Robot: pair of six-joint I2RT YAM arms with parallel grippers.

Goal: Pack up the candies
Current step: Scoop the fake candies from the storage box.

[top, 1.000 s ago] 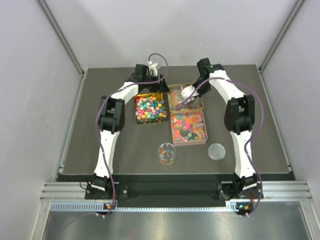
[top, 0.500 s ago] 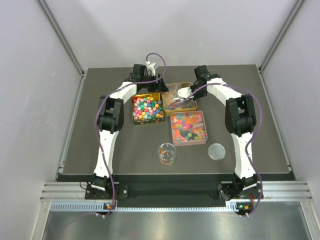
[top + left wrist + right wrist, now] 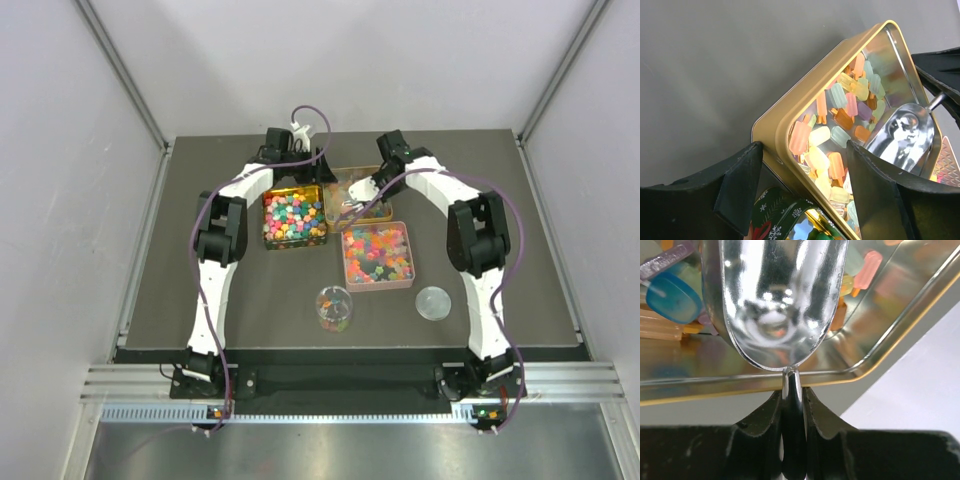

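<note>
Pastel lolly-shaped candies point(image 3: 840, 120) lie in a gold tin point(image 3: 349, 178) at the back of the mat. My left gripper point(image 3: 804, 147) stands open astride that tin's near corner point(image 3: 771, 135), one finger outside the wall and one over the candies. My right gripper point(image 3: 792, 400) is shut on the handle of a shiny metal scoop point(image 3: 780, 300). The scoop's bowl is empty and lies inside the gold tin point(image 3: 890, 347). From above, the scoop point(image 3: 352, 207) points into the tin from the right gripper point(image 3: 374, 184). The left gripper point(image 3: 310, 172) is beside it.
A green Christmas tin point(image 3: 265, 220) full of bright star-shaped candies sits left of the gold one. A pink tin point(image 3: 409, 254) of gummies lies in front. A small clear cup point(image 3: 334, 308) with some candies and a round lid point(image 3: 433, 302) stand nearer the arms.
The right arm has swung left with the scoop. The gold tin and the green tin have both slid a little to the left. The left gripper has barely moved.
</note>
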